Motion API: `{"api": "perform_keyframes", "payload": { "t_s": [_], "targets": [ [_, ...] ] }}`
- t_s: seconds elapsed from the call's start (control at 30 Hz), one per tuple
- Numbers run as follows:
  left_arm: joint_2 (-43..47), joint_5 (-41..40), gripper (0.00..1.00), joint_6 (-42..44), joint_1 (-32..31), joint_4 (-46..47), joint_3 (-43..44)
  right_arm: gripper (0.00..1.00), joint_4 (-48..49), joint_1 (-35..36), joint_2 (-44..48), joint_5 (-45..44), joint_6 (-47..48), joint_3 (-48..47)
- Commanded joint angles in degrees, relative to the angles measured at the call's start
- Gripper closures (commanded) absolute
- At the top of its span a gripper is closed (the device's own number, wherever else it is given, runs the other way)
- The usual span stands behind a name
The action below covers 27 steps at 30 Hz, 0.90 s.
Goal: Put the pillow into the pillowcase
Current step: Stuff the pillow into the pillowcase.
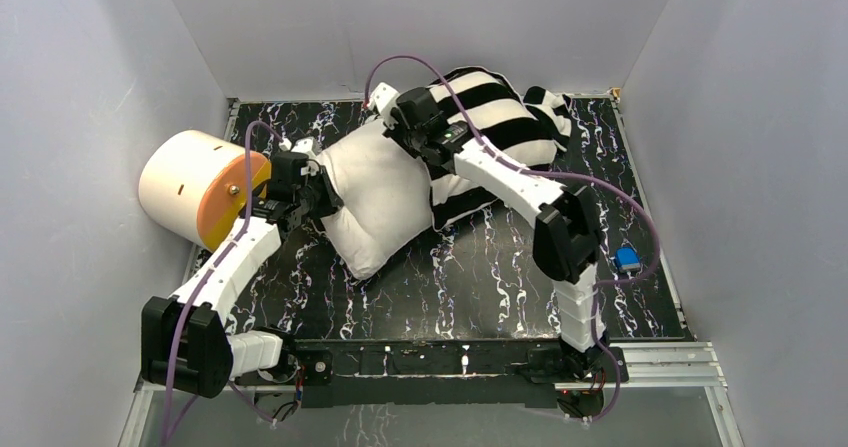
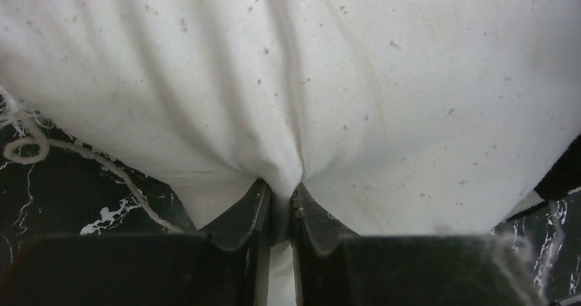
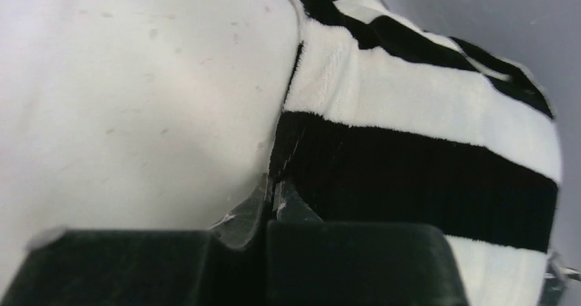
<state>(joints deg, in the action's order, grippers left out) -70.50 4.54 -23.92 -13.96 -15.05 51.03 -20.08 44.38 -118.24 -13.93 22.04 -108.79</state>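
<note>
Pillow [image 1: 375,192], white, partly inside striped pillowcase [image 1: 520,127], left tool [image 2: 281,186] pinching pillow, right tool [image 3: 273,186] pressed together at pillowcase.

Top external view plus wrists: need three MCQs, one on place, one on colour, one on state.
1. Relative to the pillow, the cream cylinder sits:
A) to its right
B) on top of it
C) to its left in the top view

2. The pillowcase has stripes of:
A) black and white
B) blue and white
C) red and white

3. The left end effector is:
A) open above the pillow
B) shut on pillow fabric
C) gripping the cylinder

Answers:
1 C, the top view shows it left of the pillow.
2 A, the top and right wrist views both show those stripes.
3 B, the left wrist view shows white fabric pinched between its fingers.
</note>
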Motion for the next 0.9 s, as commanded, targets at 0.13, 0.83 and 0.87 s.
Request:
{"api": "perform_keyframes", "payload": {
  "t_s": [0.13,0.83,0.87],
  "targets": [
    [-0.3,14.2,1.00,-1.6,-0.1,13.8,-3.7,1.00,8.8,7.5,20.0,23.6,-24.5,19.1],
    [-1.4,19.4,0.95,-15.5,-7.3,22.1,-5.3,0.99,19.5,9.8,29.7,3.1,-42.2,36.8],
    [-0.5,19.2,0.93,-16.7,-8.0,22.7,-5.8,0.99,16.7,9.8,32.1,2.4,-41.7,37.8]
  ]
}}
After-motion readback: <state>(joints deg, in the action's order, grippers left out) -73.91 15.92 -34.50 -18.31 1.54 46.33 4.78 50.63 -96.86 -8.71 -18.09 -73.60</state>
